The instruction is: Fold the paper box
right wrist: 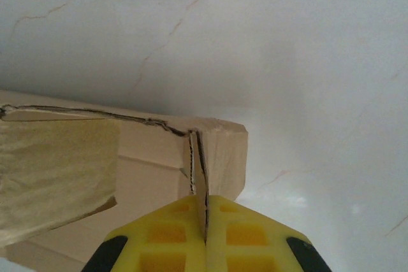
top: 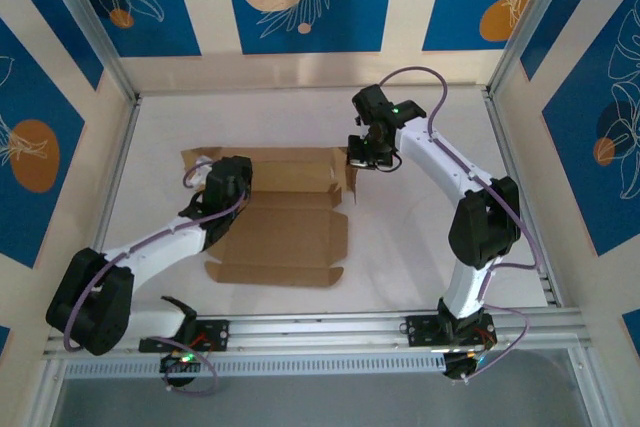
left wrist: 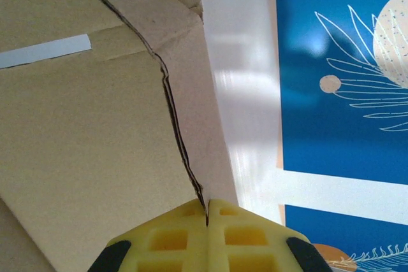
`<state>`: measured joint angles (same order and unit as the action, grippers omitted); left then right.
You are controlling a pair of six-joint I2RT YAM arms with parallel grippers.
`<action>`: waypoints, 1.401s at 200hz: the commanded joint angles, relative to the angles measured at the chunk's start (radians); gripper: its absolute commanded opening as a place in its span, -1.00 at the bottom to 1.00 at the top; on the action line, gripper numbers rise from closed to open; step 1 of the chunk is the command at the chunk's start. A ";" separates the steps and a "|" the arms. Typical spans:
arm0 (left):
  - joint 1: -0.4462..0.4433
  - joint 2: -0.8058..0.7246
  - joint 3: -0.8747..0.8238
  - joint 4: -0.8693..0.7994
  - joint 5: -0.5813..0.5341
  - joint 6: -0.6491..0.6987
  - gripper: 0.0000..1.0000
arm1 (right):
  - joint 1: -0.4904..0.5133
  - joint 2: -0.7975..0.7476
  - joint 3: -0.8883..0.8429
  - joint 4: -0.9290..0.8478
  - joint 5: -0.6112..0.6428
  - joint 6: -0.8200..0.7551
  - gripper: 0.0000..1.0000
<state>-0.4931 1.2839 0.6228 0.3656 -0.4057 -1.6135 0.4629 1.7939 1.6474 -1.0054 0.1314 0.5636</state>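
Box point(top: 285, 237) is partly folded, its far side held up off table point(top: 420, 247), left gripper point(top: 222, 179) and right gripper point(top: 362, 157) each clenched on a far flap edge; best raise both evenly along the crease, no tearing.

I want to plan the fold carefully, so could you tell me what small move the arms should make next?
Probably lift both grips together, hinging the far panel upright along its crease. The left jaws and right jaws are each shut on an edge of the paper box, which is partly folded, its far side held up off the table.
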 commanded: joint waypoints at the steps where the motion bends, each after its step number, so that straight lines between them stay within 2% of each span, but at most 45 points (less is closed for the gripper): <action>1: 0.008 -0.010 -0.021 -0.054 -0.067 0.030 -1.00 | -0.001 -0.010 0.048 -0.052 -0.077 0.179 -1.00; 61: 0.007 -0.029 -0.024 0.001 -0.138 0.114 -1.00 | 0.008 -0.043 0.072 -0.017 -0.091 0.321 -1.00; 93: 0.008 -0.009 -0.033 0.146 -0.143 0.187 -1.00 | 0.027 -0.027 0.100 0.062 0.002 0.236 -1.00; 128: 0.007 0.002 -0.053 0.228 -0.143 0.234 -1.00 | 0.000 0.051 0.169 0.165 -0.047 0.124 -1.00; 168: 0.007 0.010 -0.075 0.296 -0.189 0.304 -1.00 | -0.036 0.182 0.296 0.176 -0.058 0.120 -1.00; 186: -0.001 0.051 -0.094 0.403 -0.197 0.342 -1.00 | -0.034 0.224 0.305 0.202 -0.089 0.127 -1.00; 209: -0.023 0.091 -0.126 0.505 -0.204 0.371 -1.00 | -0.007 0.227 0.266 0.246 -0.038 0.098 -1.00; 252: -0.034 0.110 -0.191 0.591 -0.214 0.425 -1.00 | 0.024 0.131 0.094 0.357 0.047 -0.051 -1.00; 280: -0.039 0.106 -0.236 0.640 -0.227 0.479 -1.00 | 0.041 0.054 -0.049 0.420 0.056 -0.129 -1.00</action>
<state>-0.5179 1.3899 0.4271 0.9222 -0.6041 -1.2331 0.4889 1.9472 1.6840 -0.6609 0.1558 0.5293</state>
